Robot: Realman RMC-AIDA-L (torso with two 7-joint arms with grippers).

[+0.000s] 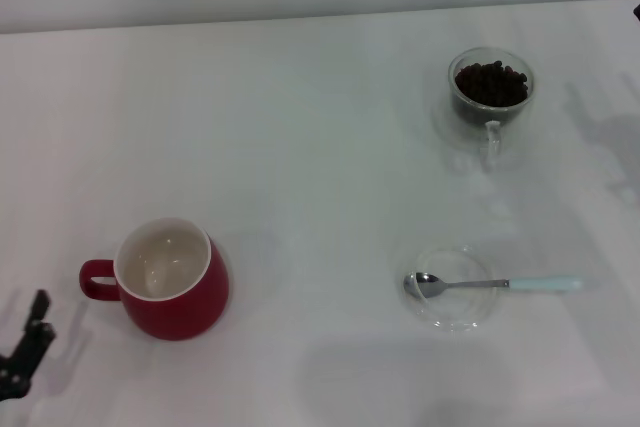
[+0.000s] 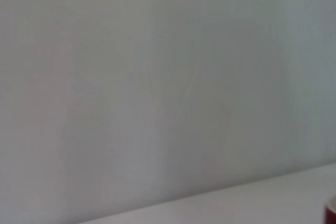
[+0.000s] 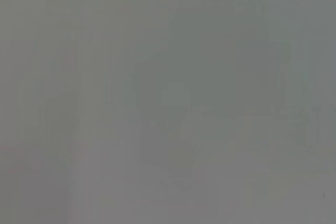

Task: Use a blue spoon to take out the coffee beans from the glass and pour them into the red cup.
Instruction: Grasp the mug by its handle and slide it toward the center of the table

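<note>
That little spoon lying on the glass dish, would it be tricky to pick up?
Probably somewhat. The blue spoon is thin and lies nearly flat, so there is little to grip. Its bowl rests on the clear saucer with the handle overhanging, so a push may tilt or slide it. The shiny metal likely makes it slippery.

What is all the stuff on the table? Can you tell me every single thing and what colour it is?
red cup: one, deep red with a white inside, empty, near left part of the table, handle pointing left.
glass: one, clear, far right part of the table.
coffee beans: many, dark brown, heaped inside the glass.
blue spoon: one, shiny metal bowl and pale blue handle, lying with its bowl on the saucer, handle pointing right.
saucer: one, clear glass, flat, near right, under the spoon's bowl.
table: one, white.
left end effector: one, black, at the near left edge, away from the cup.
right end effector: not in view.
</note>
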